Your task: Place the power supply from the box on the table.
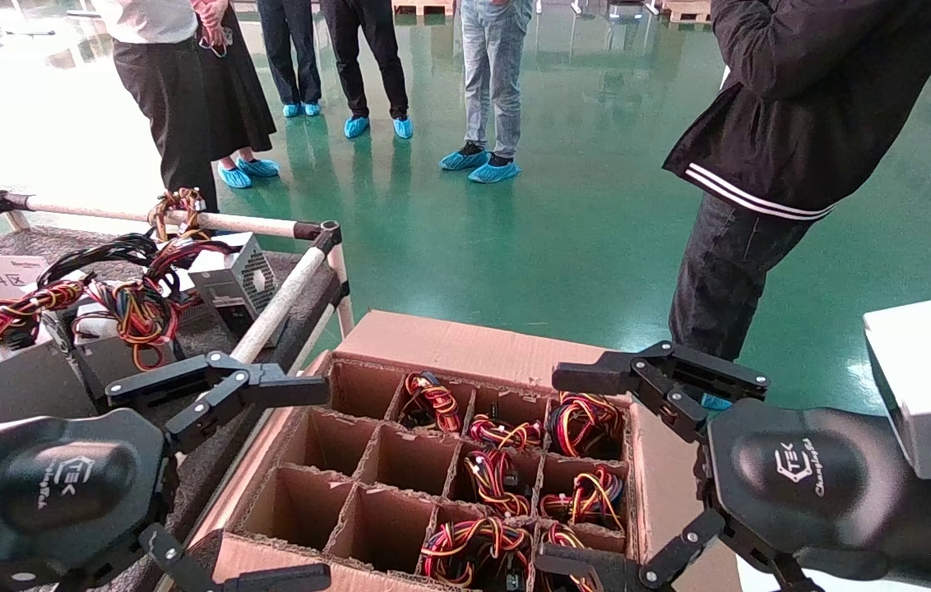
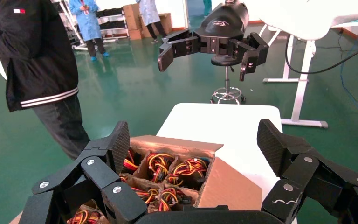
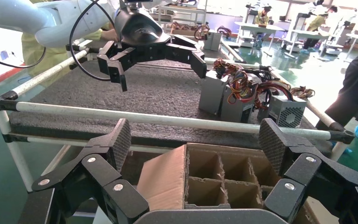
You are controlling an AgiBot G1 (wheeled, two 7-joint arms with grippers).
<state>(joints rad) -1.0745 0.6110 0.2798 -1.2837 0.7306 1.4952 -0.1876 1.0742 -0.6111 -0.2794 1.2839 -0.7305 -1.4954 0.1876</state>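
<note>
The left tool (image 1: 268, 485) hangs wide open and empty over the left edge of the box (image 1: 465, 345), next to the tabletop (image 3: 158, 93) rail. The right tool (image 1: 589, 473) is wide open and empty too, over the right side of the box. Power supplies with bright wires (image 1: 490, 481) sit down in the cells on the right; the cells on the left are bare. More power supplies (image 1: 231, 279) stand together on the tabletop.
</note>
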